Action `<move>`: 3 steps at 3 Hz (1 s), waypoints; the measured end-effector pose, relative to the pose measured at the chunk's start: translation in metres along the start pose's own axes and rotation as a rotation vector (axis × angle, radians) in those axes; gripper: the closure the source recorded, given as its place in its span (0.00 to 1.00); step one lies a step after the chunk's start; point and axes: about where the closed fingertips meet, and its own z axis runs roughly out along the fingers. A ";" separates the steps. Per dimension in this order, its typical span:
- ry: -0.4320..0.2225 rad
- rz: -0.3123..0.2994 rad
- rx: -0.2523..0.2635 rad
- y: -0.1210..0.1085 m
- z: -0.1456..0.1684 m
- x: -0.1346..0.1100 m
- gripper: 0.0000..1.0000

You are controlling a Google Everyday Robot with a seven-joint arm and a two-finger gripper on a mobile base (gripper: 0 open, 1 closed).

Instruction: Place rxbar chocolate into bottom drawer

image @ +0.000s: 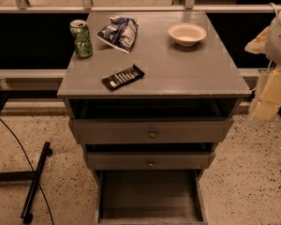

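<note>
Rxbar (123, 77), a flat black rectangular wrapper with white lettering, lies slantwise near the front left of the grey painted wooden table (178, 74), touching nothing else. Behind it stand a dented green can (81, 39) at the left edge, a crumpled blue-and-white bag (118, 32) near it, and a round, shallow off-white bowl (187, 33) toward the right rear. Two upper drawers (187, 131) with small round brass knobs sit slightly ajar. The bottom drawer (150, 191), a wide shallow tray with thin side walls, stands pulled out over the speckled floor (253, 172). The pincer (267, 102), pale and blocky, hangs off the table's right edge, well apart from the rxbar; it is released.
</note>
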 end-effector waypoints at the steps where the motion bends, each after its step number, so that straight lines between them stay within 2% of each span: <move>1: 0.000 0.000 0.000 0.000 0.000 0.000 0.00; 2: -0.017 -0.043 0.003 -0.010 0.012 -0.021 0.00; 3: -0.041 -0.151 0.039 -0.046 0.036 -0.073 0.00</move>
